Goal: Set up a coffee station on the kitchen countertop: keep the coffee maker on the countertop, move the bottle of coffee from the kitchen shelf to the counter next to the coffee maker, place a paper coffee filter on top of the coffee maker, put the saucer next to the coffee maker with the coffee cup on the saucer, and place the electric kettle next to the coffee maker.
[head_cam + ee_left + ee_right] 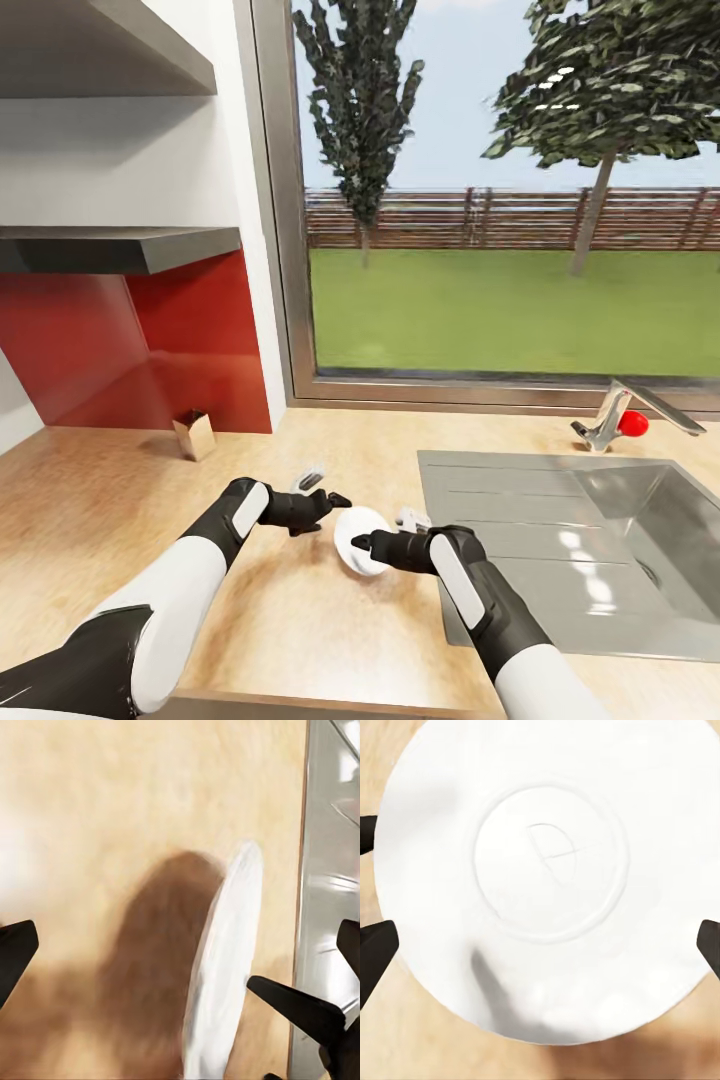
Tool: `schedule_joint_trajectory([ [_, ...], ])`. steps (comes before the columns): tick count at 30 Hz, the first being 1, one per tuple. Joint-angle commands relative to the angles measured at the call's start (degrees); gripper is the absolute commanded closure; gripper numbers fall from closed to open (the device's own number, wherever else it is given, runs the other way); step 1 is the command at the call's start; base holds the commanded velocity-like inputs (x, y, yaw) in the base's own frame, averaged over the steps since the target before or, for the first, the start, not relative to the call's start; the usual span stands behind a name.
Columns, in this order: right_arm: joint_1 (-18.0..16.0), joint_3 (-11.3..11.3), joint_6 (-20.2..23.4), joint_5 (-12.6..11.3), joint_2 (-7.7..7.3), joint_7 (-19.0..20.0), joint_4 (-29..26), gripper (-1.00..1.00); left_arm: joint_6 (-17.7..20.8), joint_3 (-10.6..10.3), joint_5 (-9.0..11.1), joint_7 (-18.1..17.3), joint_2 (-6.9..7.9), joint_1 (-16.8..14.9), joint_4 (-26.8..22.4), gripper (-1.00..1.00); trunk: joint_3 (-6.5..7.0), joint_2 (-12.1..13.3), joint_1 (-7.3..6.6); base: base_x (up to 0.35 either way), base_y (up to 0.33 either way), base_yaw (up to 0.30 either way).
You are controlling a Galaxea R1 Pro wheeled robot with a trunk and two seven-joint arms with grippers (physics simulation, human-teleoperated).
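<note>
The saucer [360, 540] is tilted up on edge above the pale counter [120, 520], at about 6 o'clock in the head view, just at 9 o'clock of the steel sink [600, 550]. The right hand [362, 545] reaches in from 4 o'clock and meets the saucer at its right side; its dark fingertips [376, 949] sit at either side of the plate in the right wrist view, spread wide around it, and I cannot tell whether they are clenched on it or only framing it. That view looks straight onto the saucer's underside [547, 862], with its raised foot ring.

The left hand [335, 498] comes in from 8 o'clock and stops just beside the saucer's upper edge, its fingers parted and gripping nothing. In the left wrist view the saucer [225, 967] shows edge-on, casting a brown shadow on the counter [150, 795], with the sink's drainboard [330, 870] beside it.

Farther back, at 10 o'clock, a small shiny box [194, 434] stands against the red backsplash [150, 350] below grey shelves [130, 250]. A tap [630, 405] with a red knob [632, 423] stands behind the sink under the window [500, 200].
</note>
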Motion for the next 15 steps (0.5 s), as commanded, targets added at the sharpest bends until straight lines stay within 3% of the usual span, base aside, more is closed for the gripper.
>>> schedule_joint_trajectory([
  [1, 0.0, 0.0, 0.5, 0.7, 0.01, 0.0, 1.4, -1.00, 0.5, 0.4, -0.2, -0.2, -0.10, -0.1, -0.1, -1.00, -0.15, -0.1, 0.05, 0.000, 0.000, 0.000],
  [7, 0.0, 0.0, 0.5, 0.7, 0.03, 0.0, 1.4, -1.00, 0.6, 0.4, 1.7, -0.3, -0.19, -0.1, 0.1, -1.00, -0.15, -0.1, 0.05, 0.000, 0.000, 0.000],
  [15, 0.0, 0.0, 0.5, 0.7, 0.03, 0.0, 1.4, -1.00, 2.4, 0.3, 2.0, -0.3, -0.32, -0.1, -0.3, -1.00, -0.15, -0.1, 0.05, 0.000, 0.000, 0.000],
])
